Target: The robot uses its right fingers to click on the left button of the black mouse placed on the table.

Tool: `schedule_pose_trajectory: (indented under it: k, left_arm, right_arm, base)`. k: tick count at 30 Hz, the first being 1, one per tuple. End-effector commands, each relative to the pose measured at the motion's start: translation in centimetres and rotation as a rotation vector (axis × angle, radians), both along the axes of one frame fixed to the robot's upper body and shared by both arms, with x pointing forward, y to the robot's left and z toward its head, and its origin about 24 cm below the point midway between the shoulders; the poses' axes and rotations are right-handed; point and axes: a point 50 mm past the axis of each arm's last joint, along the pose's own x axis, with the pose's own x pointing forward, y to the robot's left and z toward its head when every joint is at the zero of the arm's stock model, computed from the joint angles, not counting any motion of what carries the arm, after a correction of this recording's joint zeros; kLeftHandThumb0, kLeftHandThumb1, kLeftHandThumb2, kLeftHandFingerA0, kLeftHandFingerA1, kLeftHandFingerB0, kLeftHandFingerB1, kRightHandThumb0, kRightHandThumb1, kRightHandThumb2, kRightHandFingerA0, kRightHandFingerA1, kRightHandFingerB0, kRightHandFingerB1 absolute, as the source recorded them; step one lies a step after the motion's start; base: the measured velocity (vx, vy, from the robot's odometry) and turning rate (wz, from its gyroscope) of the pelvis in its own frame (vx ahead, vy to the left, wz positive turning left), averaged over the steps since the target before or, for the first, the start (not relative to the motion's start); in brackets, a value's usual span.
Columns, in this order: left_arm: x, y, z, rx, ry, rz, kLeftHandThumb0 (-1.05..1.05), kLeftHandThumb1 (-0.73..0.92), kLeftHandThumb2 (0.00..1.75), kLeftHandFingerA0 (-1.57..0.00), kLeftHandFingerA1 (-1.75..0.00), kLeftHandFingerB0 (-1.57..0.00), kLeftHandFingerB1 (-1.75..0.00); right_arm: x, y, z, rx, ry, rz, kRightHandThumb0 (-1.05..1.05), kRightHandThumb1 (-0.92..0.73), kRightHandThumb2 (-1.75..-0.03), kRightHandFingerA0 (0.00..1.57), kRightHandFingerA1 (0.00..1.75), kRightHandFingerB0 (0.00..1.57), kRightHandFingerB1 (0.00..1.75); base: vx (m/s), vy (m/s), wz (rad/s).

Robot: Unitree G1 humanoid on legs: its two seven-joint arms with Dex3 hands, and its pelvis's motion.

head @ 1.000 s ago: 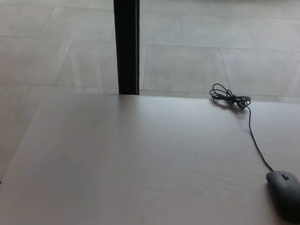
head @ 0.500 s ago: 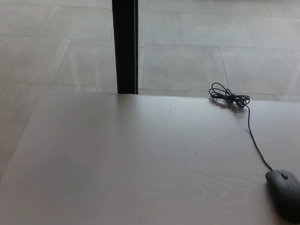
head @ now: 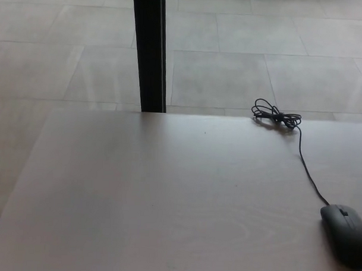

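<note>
Only the camera's drifting a bit; your mouse is sitting untouched at lower right, neither hand showing yet.

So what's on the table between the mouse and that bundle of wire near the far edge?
Only the mouse's own cable, running to the coiled bundle; the head view shows bare table otherwise.

No part of the robot's body in view.

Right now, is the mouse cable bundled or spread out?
Partly bundled: the cable runs loose from the mouse, then ends in a tied coil near the table's far edge.
</note>
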Motion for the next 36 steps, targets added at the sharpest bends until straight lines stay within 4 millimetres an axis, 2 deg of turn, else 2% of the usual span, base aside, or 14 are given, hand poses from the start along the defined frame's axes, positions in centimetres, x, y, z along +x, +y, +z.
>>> schedule_pose_trajectory:
  k: [1, 2, 3, 4, 5, 8, 11, 12, 15, 17, 20, 21, 34, 36]
  left_arm:
    - [-0.1, 0.8, 0.8, 0.034, -0.025, 0.015, -0.67, 0.64, 0.59, -0.78, -0.65, -0.63, -0.53]
    - [-0.1, 0.8, 0.9, 0.038, -0.026, 0.013, -0.67, 0.65, 0.59, -0.79, -0.66, -0.64, -0.54]
    - [-0.1, 0.8, 0.9, 0.04, -0.029, 0.008, -0.67, 0.65, 0.59, -0.79, -0.66, -0.64, -0.54]
    - [-0.1, 0.8, 0.9, 0.048, -0.006, -0.014, -0.68, 0.67, 0.6, -0.77, -0.62, -0.62, -0.53]
    - [0.1, 0.9, 1.0, 0.046, -0.017, -0.008, -0.67, 0.67, 0.6, -0.74, -0.59, -0.63, -0.51]
    - [0.3, 1.0, 1.1, 0.048, -0.019, 0.0, -0.67, 0.66, 0.6, -0.77, -0.62, -0.62, -0.51]
    - [0.4, 1.0, 1.2, 0.052, -0.025, -0.002, -0.67, 0.67, 0.6, -0.78, -0.64, -0.62, -0.53]
    - [0.4, 1.0, 1.2, 0.06, -0.018, -0.011, -0.68, 0.67, 0.6, -0.76, -0.61, -0.63, -0.52]
    - [0.2, 1.0, 1.2, 0.059, -0.019, 0.004, -0.67, 0.67, 0.61, -0.76, -0.58, -0.62, -0.5]
    - [0.1, 1.0, 1.1, 0.052, -0.025, 0.011, -0.67, 0.66, 0.6, -0.77, -0.59, -0.62, -0.51]
    - [0.1, 1.0, 1.1, 0.053, -0.021, 0.003, -0.66, 0.67, 0.6, -0.76, -0.61, -0.64, -0.52]
    - [0.1, 1.0, 1.2, 0.048, -0.027, 0.003, -0.66, 0.67, 0.6, -0.76, -0.61, -0.62, -0.52]
    - [0.3, 1.1, 1.3, 0.06, -0.033, 0.006, -0.71, 0.66, 0.59, -0.78, -0.64, -0.61, -0.51]
    - [0.2, 1.1, 1.3, 0.062, -0.027, -0.003, -0.69, 0.68, 0.61, -0.78, -0.61, -0.62, -0.51]
  right_arm:
    - [0.7, 2.8, -1.6, -0.211, 0.075, 0.075, -0.61, -0.74, -0.64, 0.94, 1.43, 0.41, 0.38]
    - [0.8, 3.8, -2.6, -0.252, 0.107, 0.128, -0.54, -0.59, -1.0, 0.98, 1.14, 0.27, 0.5]
    - [0.9, 4.0, -2.8, -0.284, 0.124, 0.136, -0.54, -0.59, -1.0, 0.98, 1.14, 0.27, 0.5]
    - [1.0, 4.5, -3.3, -0.308, 0.134, 0.15, -0.56, -0.75, -0.64, 0.95, 1.42, 0.41, 0.4]
    - [1.2, 4.9, -3.6, -0.341, 0.152, 0.165, -0.58, -0.78, -0.63, 0.73, 0.78, 0.42, 0.4]
    - [1.3, 5.7, -4.7, -0.404, 0.213, 0.188, -0.63, -0.79, -0.64, 0.81, 1.1, 0.42, 0.38]
    - [1.3, 6.4, -6.1, -0.474, 0.281, 0.215, -0.62, -0.79, -0.64, 0.83, 0.95, 0.42, 0.37]
    - [1.2, 6.7, -7.0, -0.521, 0.34, 0.229, -0.67, -0.65, -1.0, 0.57, 0.67, 0.35, 0.5]
    - [0.9, 7.0, -8.1, -0.585, 0.363, 0.256, -0.6, -0.8, -0.64, 0.58, 0.59, 0.4, 0.38]
    - [0.7, 6.9, -9.1, -0.632, 0.393, 0.273, -0.6, -0.63, -0.96, 0.6, 0.68, 0.35, 0.52]
    - [0.4, 6.6, -9.6, -0.678, 0.428, 0.287, -0.59, -0.64, -0.94, 0.67, 0.71, 0.35, 0.51]
    - [0.4, 6.5, -9.7, -0.702, 0.428, 0.288, -0.55, -0.79, -0.63, 0.75, 0.66, 0.4, 0.38]
    - [0.0, 6.0, -10.2, -0.803, 0.421, 0.318, -0.56, -0.74, -0.63, 0.72, 1.15, 0.39, 0.38]
    - [-0.1, 6.1, -10.1, -0.832, 0.416, 0.336, -0.55, -0.73, -0.63, 0.48, 0.48, 0.38, 0.38]
  base:
    - [0.0, 0.0, 0.0]
    - [0.0, 0.0, 0.0]
    - [0.0, 0.0, 0.0]
    - [0.0, 0.0, 0.0]
    - [0.0, 0.0, 0.0]
    - [0.0, 0.0, 0.0]
    - [0.0, 0.0, 0.0]
    - [0.0, 0.0, 0.0]
    - [0.0, 0.0, 0.0]
    - [0.0, 0.0, 0.0]
    - [0.0, 0.0, 0.0]
    - [0.0, 0.0, 0.0]
    - [0.0, 0.0, 0.0]
    - [0.0, 0.0, 0.0]
